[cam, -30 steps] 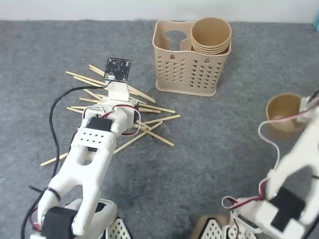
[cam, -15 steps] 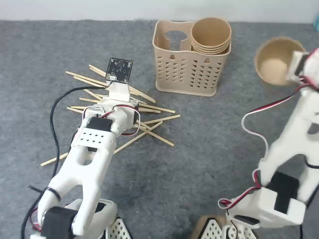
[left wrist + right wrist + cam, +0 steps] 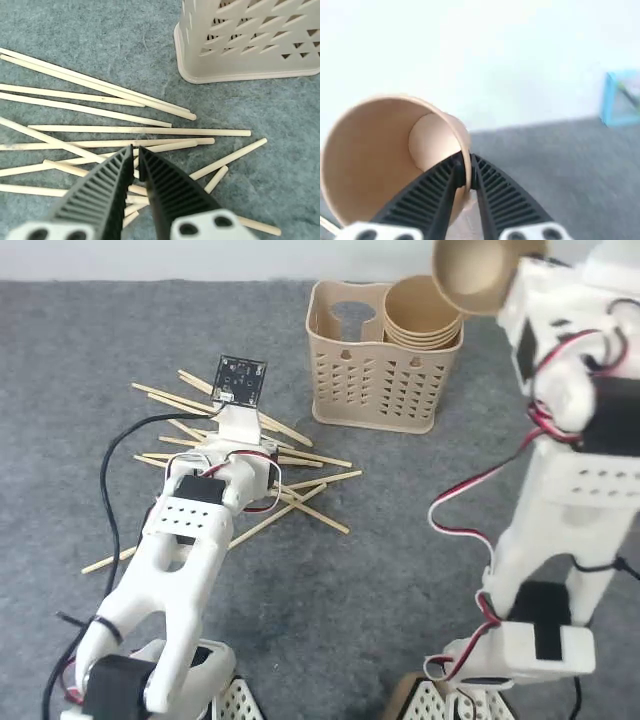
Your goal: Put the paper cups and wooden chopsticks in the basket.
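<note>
White arms (image 3: pixel 180 570), ribbed black fingers (image 3: pixel 100 195)

No writing, number, label or sign can be read on anything in these views.
</note>
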Robot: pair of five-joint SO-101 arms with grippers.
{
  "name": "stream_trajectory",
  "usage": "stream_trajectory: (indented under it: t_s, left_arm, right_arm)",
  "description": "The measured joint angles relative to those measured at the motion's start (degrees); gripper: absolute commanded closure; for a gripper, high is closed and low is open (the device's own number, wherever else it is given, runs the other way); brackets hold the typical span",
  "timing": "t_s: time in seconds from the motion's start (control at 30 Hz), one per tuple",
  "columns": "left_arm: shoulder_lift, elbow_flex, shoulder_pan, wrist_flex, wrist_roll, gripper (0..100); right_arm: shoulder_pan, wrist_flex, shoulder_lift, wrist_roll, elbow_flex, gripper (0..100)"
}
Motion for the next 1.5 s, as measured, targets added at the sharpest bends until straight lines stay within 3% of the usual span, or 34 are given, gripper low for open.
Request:
stream_trajectory:
  t_s: [0.33, 0.87, 1.1, 1.5]
  left_arm:
    - [0.00, 0.00, 0.00, 0.00, 0.00, 99]
    - [0.00, 0.00, 0.00, 0.00, 0.00, 99]
    - [0.00, 0.00, 0.00, 0.00, 0.00, 99]
    - [0.00, 0.00, 0.00, 0.00, 0.00, 99]
  right_arm:
    - [-1.85, -4.31, 12.31, -0.26, 0.00, 99.1]
    - [-2.37, -4.13, 17.76, -0.26, 0.00, 98.8]
    - [-4.92, -3.60, 17.76, -0.26, 0.00, 82.1]
    - [-5.01, -2.20, 13.80, -0.26, -5.80, 80.8]
